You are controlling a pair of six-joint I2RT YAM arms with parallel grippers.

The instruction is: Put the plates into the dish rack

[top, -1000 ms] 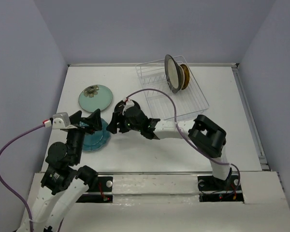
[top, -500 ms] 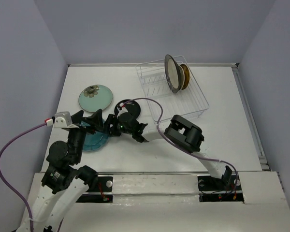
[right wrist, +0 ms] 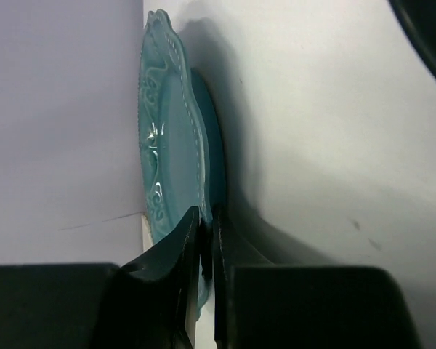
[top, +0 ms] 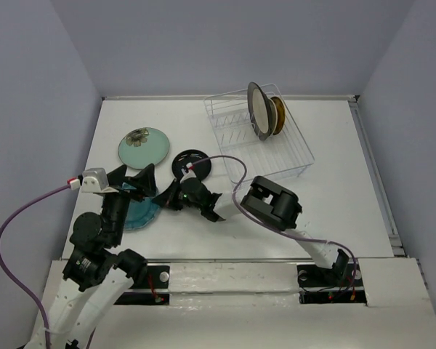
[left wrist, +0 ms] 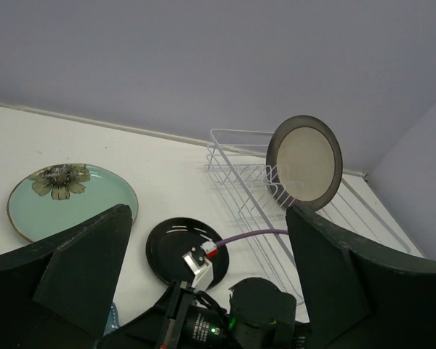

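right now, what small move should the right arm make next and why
Probably a short lift: the right gripper looks shut on the rim of the teal plate, which lies on the table, and the dish rack has free slots.

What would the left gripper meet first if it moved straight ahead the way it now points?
Hard to say. Low in view ahead of the open left gripper is the right arm's wrist, with the black plate beyond, but depth is unclear, so it might pass above them.
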